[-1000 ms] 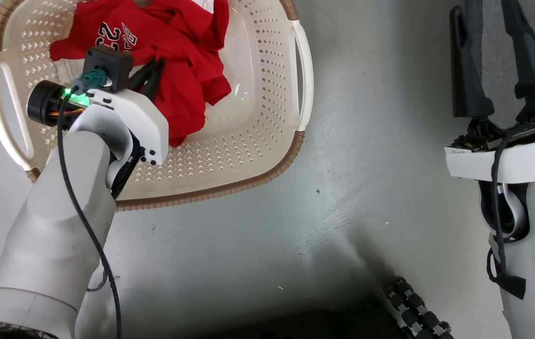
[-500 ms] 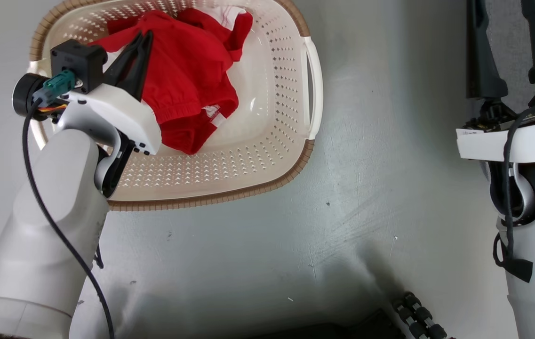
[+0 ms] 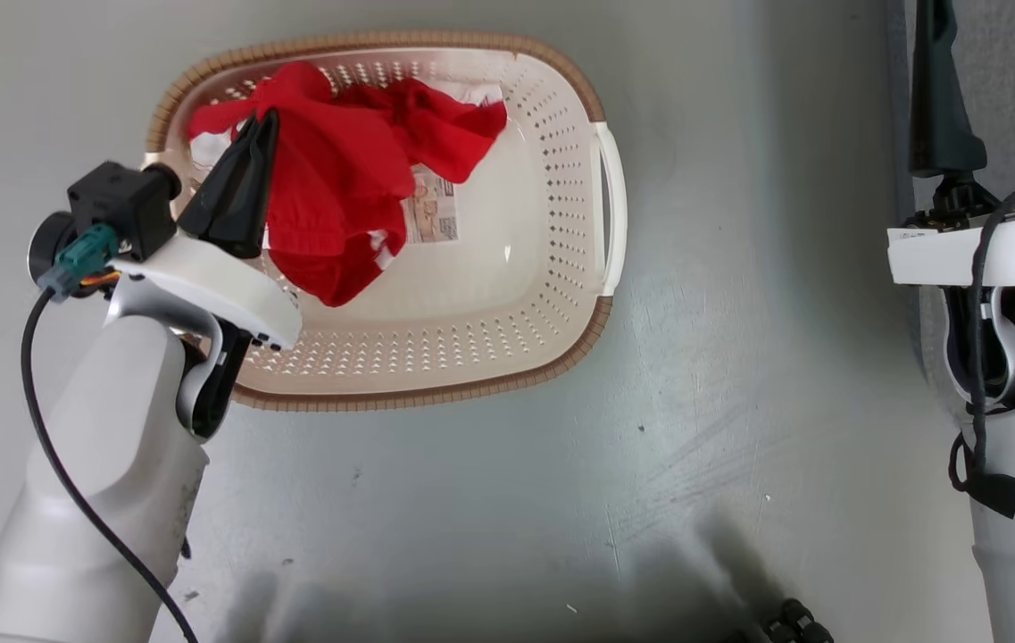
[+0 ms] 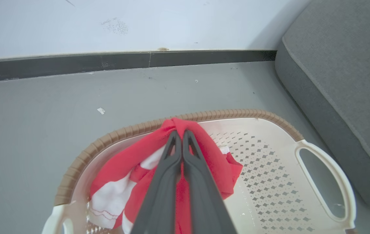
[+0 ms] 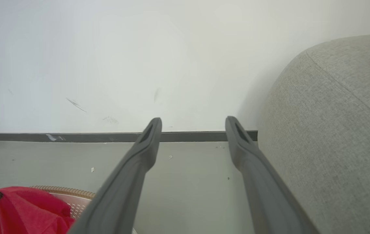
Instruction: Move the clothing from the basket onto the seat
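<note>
Head view: red, white-trimmed sports clothing (image 3: 337, 187) bunches at 11 o'clock in the oval cream perforated plastic basket (image 3: 436, 393), half hiding its bottom sticker (image 3: 432, 210). Left wrist view: the left gripper (image 4: 179, 135) pinches its dark fingers together on that cloth, seemingly holding it up; the grey fabric sofa (image 4: 334, 81) lies at 3 o'clock. Right wrist view: the right gripper (image 5: 193, 121) spreads wide, empty.

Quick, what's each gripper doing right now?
Left gripper: shut on the clothing, above the basket.
Right gripper: open, holding nothing.
</note>
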